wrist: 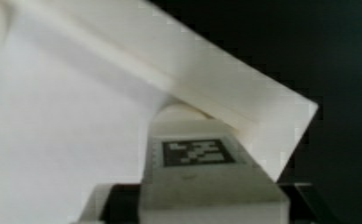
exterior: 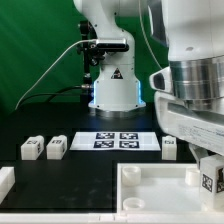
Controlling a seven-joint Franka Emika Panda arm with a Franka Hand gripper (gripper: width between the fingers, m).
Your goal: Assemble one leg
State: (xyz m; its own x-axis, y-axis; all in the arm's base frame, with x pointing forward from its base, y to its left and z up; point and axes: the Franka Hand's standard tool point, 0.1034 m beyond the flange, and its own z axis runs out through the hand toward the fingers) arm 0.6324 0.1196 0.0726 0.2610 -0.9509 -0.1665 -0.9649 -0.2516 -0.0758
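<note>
White square plastic tray-like part (exterior: 150,190) nearest, on black surface (exterior: 90,165). End effector (exterior: 209,172) clenched on small white tagged plastic leg (wrist: 196,155), seemingly at tray corner; wrist view blurred. Leg not yet visibly seated. Three spare legs (exterior: 55,148) unused near marker board (exterior: 118,140).

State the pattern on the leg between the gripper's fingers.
The leg carries a black-and-white square tag on white plastic; the wrist view shows it best.

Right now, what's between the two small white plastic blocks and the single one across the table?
The thin flat white marker board, in the exterior view.
</note>
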